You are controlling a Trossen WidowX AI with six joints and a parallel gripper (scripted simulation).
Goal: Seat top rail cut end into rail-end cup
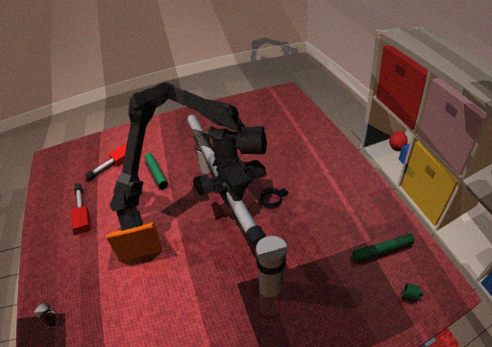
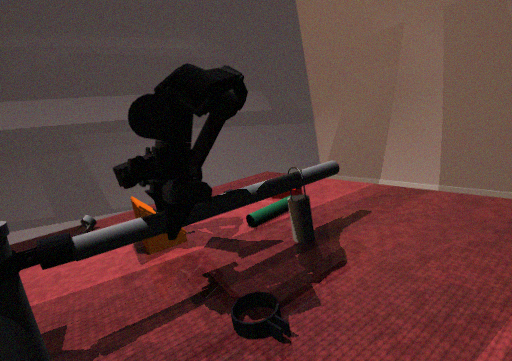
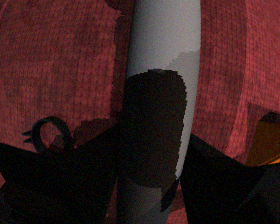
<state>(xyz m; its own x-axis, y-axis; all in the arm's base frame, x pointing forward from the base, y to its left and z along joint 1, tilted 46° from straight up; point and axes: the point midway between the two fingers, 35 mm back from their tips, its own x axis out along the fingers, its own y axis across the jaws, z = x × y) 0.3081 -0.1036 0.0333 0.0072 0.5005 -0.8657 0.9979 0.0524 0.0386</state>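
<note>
Top view, left to right. Two red-handled tools (image 1: 80, 212) at 9 o'clock on the red mat (image 1: 336, 184). Orange block (image 1: 134, 241) at the arm base, green cylinder (image 1: 156, 170) just beside the arm. Gripper (image 1: 230, 183) mid-mat, fingers clamped on the rail (image 1: 240, 210) around its middle. Rail runs from 11 o'clock down to 5 o'clock, through the loop cap (image 2: 295, 173) on the small post (image 2: 301, 218) in the exterior view. Its near end sits in the dark rail-end cup (image 1: 255, 235), touching the big post (image 1: 271, 265). Brace band (image 1: 271, 267) just under the post cap (image 1: 271, 244). Spare black band (image 1: 272, 197) on the mat at 3 o'clock of the gripper. Cube shelf (image 1: 432, 145) far right.
</note>
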